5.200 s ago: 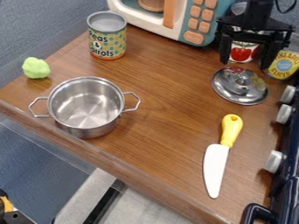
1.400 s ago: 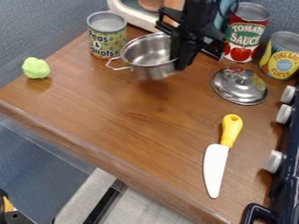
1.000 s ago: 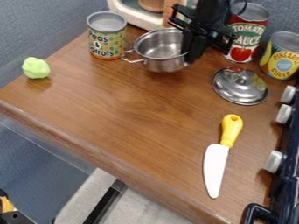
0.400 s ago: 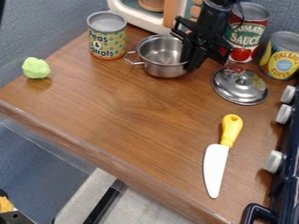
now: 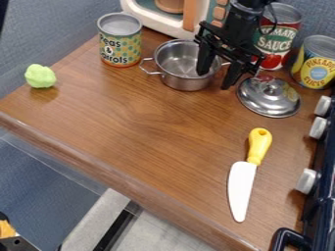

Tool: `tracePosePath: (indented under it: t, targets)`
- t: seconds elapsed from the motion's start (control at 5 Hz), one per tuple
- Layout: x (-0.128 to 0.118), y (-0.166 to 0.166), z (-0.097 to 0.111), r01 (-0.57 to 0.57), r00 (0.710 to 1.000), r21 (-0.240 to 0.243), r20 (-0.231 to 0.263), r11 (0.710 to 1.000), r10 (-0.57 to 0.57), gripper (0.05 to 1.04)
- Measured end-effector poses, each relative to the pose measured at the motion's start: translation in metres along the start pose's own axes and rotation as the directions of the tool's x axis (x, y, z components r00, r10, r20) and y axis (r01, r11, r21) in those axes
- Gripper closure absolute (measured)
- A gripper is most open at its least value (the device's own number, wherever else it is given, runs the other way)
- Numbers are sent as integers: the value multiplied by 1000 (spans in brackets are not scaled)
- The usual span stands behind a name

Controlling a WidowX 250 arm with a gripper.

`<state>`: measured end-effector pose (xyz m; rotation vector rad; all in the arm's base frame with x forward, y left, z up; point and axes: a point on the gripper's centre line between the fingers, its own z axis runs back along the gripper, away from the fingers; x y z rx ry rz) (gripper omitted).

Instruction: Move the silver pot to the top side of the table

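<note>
Partly hidden, the pot (image 5: 187, 82) sits upright under a spread pincer (image 5: 215, 80)

The pincer's two fingers stand apart, one over the inside of the pot, the other outside its right wall in the view. Between them they straddle the right-hand rim; whether either touches it, I cannot tell. They cover part of the pot's inside and most of its right handle, while the left handle shows whole. The arm (image 5: 249, 12) is cut off at the top edge and hides part of the microwave (image 5: 160, 18) and of the red can (image 5: 280, 41). The microwave is cut off there too, and the stove (image 5: 321, 171) runs out at the right. At the lower left corner, a dark thing with an orange patch is too cropped to name.

The pot is on the upper part of the counter (image 5: 144, 137), between the patterned can (image 5: 120, 46) and the lid (image 5: 270, 100), near both. The yellow can (image 5: 315, 63) stands beside the lid. Below the pot, open wood runs to the near edge, with the knife (image 5: 242, 181) lying at its right and the green lump (image 5: 40, 76) near the left edge.
</note>
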<state>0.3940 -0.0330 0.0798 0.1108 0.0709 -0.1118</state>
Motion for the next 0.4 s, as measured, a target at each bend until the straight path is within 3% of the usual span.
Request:
tracePosePath:
  t: [0.2, 0.4]
  targets:
    - [0, 1, 10, 4, 1000, 3, 26, 1000, -4, 75]
    - [-4, 5, 51, -26, 991, -11, 127, 1000, 27, 79]
